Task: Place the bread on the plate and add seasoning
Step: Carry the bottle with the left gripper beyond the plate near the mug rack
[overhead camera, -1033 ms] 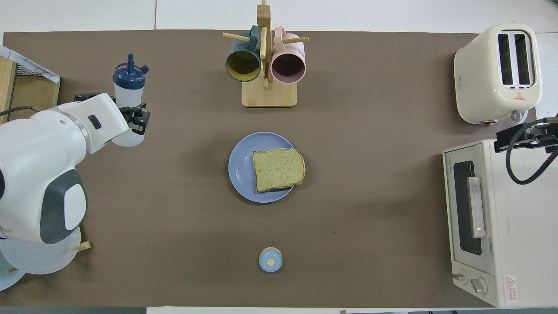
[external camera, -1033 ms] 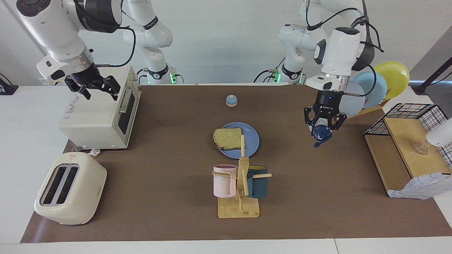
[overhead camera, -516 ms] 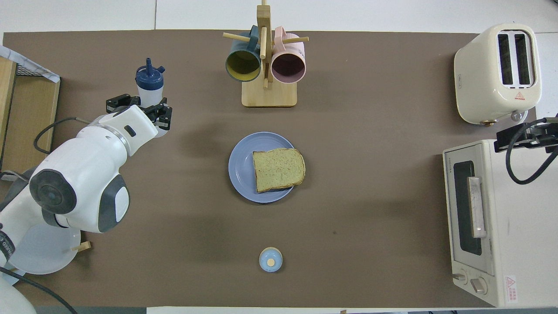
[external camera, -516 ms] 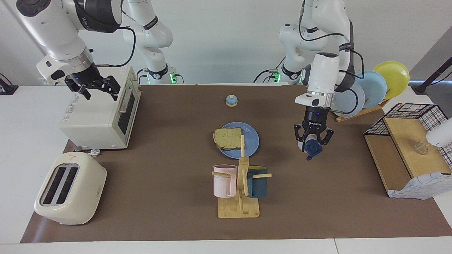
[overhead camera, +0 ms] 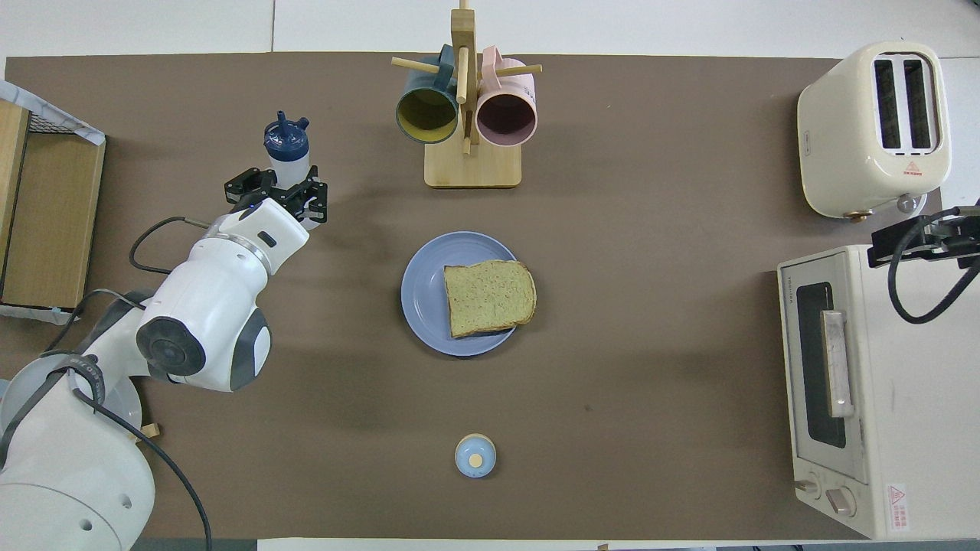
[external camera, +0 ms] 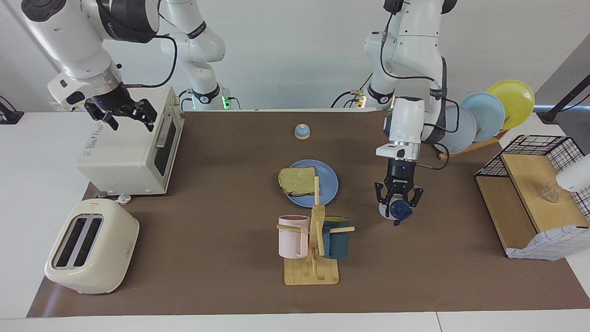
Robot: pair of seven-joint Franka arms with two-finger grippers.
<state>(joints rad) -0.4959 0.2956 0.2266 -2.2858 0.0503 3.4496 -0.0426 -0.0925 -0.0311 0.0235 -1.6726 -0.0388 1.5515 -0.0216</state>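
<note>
**Seasoning bottle in grip beside the plate; bread already seated**

Brown matting covers the white table (external camera: pixel 27 193), and every position below is given relative to the blue plate (external camera: pixel 328 183) at its middle.

The bread (external camera: pixel 297 180) lies flat on the plate, shifted so that one crust overhangs the rim toward the right arm's end of the table. That half of the task reads as complete.

The seasoning bottle (external camera: pixel 397 210) is pinched in the left gripper (external camera: pixel 399 203) toward the left arm's end of the table from the plate, well apart from it. The overhead view shows it tipped, its navy cap (overhead camera: pixel 286 138) pointing away from the robots, and the fingers (overhead camera: pixel 312 193) pressed against the pale body below the cap. Such a grip on the body leaves the spout free, which would suit shaking or pouring over the slice. In the facing view it sits low over the mat; contact cannot be confirmed.

The right gripper (external camera: pixel 123 115) waits over the toaster oven (external camera: pixel 120 157), which stands well apart from the plate at the right arm's end. Its fingers are spread wide and hold nothing.

Other fixtures noted: a mug rack (external camera: pixel 313 249) farther from the robots than the plate, a small bell (external camera: pixel 302 132) nearer to them, and a toaster (external camera: pixel 92 246) farther from the robots than the toaster oven.

Judgement: seasoning is not yet over the bread.
</note>
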